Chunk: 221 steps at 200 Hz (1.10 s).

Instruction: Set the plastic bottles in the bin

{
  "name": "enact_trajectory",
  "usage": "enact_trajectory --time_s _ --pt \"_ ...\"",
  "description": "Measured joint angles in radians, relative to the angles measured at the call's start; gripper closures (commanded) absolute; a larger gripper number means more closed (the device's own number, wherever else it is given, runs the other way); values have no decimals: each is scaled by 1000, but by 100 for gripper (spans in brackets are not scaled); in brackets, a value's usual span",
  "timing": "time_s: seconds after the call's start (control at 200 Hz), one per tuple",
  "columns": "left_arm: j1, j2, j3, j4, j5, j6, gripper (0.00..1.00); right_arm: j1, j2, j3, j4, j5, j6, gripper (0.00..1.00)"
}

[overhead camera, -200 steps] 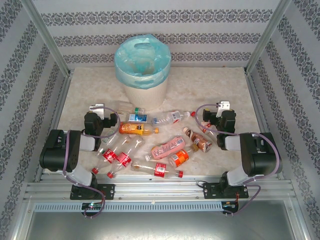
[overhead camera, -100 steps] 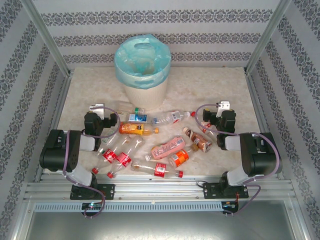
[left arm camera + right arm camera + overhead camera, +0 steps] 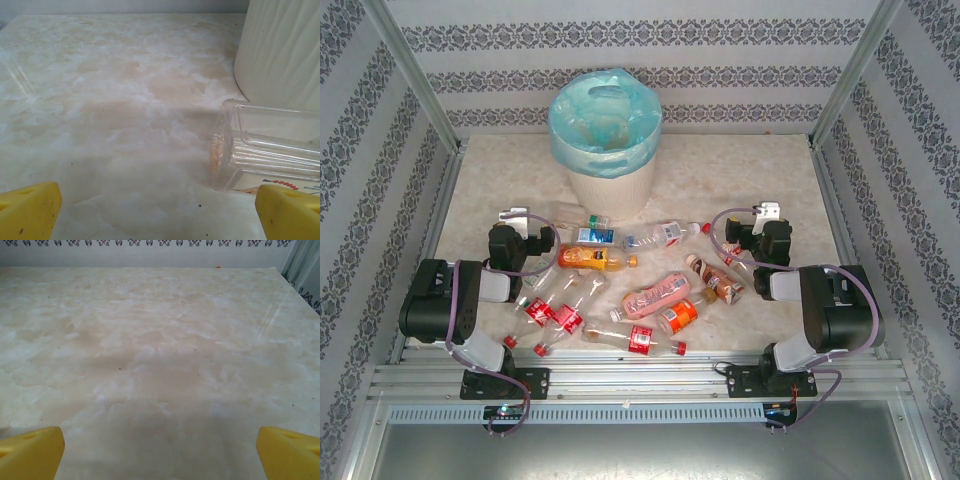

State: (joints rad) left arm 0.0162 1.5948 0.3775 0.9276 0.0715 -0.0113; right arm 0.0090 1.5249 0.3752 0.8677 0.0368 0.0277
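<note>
**On the table, bottles lie flat and both grippers stand wide**

Between the yellow fingers point(image 3: 30, 210) of the left gripper point(image 3: 157, 212) lies bare table point(image 3: 125, 100). The fingers stand wide apart, and their rear parts are cut off by the picture's edges. Just ahead of the finger on the picture's right side, a clear bottle point(image 3: 270, 150) lies on its side, with its bottom end toward the gap. Its far end runs off the picture. Its label is partly hidden behind that finger and cannot be read. Past the bottle rises the cream bin point(image 3: 285, 50), cut off at the top and side.

The right gripper point(image 3: 160, 452) is wide too and holds nothing. Marbled table lies ahead of its fingers point(image 3: 287, 452).

From above, the plastic bottles point(image 3: 660, 295) lie in a heap between the two grippers. Some overlap, so they are hard to count. The fingers are hard to make out there, under the wrists. The bin, lined with a blue bag point(image 3: 605, 110), stands beyond the heap, well apart from both pairs of fingers.
</note>
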Motion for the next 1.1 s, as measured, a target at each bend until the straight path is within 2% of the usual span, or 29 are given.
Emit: enact_trajectory --time_s 0.275,0.43,0.624,0.749,0.989,1.104 --pt "0 -8 -25 18 4 1 2 0 0 0 0 0 0 2" --pt "0 -101 -39 -4 -2 0 4 0 -21 3 -31 8 2 2" --pt "0 -303 -39 -100 -56 -9 6 0 -242 49 -232 20 9 2" --pt "-1 -440 -10 -218 -107 -31 9 0 -379 105 -383 28 39 2" --pt "-8 -592 210 -500 -120 -107 17 15 -511 224 -719 -31 126 6" --pt "-60 -599 339 -624 -78 -126 17 39 -522 264 -869 -80 157 8"
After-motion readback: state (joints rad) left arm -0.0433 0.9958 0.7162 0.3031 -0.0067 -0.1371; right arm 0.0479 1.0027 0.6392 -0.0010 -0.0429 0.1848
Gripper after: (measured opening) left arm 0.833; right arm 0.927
